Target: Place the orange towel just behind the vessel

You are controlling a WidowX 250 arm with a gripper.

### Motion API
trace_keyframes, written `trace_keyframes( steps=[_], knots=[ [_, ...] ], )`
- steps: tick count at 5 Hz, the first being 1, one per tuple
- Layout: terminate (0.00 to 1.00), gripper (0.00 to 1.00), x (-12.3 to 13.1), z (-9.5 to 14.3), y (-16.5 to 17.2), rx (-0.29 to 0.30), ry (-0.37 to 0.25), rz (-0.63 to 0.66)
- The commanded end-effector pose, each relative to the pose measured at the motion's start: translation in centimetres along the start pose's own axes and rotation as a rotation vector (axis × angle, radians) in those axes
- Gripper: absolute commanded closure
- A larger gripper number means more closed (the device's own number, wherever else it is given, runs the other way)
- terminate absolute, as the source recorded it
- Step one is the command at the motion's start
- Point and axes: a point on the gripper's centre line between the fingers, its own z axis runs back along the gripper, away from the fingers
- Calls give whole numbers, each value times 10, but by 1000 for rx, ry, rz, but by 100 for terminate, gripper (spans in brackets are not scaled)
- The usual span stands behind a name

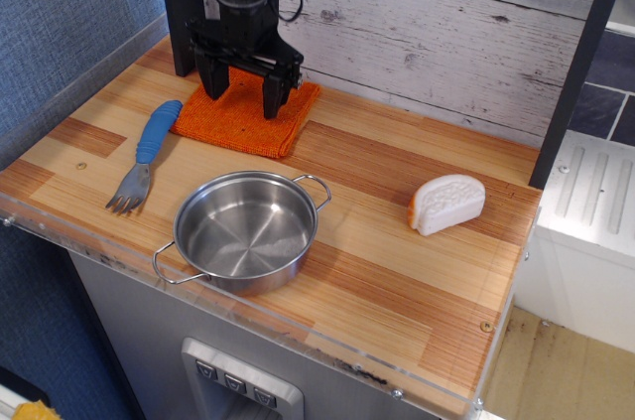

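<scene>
The orange towel (243, 120) lies flat on the wooden counter at the back left, just behind the vessel. The vessel (245, 229) is a shiny steel pan with two wire loop handles, near the front edge. My black gripper (242, 92) hangs over the towel's back half, pointing down, its two fingers spread wide apart and holding nothing. The fingertips (271, 102) are close above or touching the cloth; I cannot tell which. The gripper hides part of the towel's rear edge.
A fork with a blue handle (147, 149) lies left of the towel and pan. A white-and-orange wedge-shaped block (447, 204) sits at the right. A white plank wall (446, 33) backs the counter. The counter's front edge (298, 341) is close to the pan.
</scene>
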Motion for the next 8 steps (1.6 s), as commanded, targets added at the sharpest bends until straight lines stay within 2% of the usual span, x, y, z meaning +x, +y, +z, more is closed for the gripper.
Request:
trace_keyframes(
  steps=[1,2,4,6,8],
  knots=[
    [0,0,8,4,6,-7,-30,27],
    [0,0,5,0,8,-62,-63,78],
    [0,0,0,4,-6,-108,-84,84],
    [0,0,1,13,-38,-84,-99,-5],
    [0,0,-5,26,-96,-100,-126,-130]
  ],
)
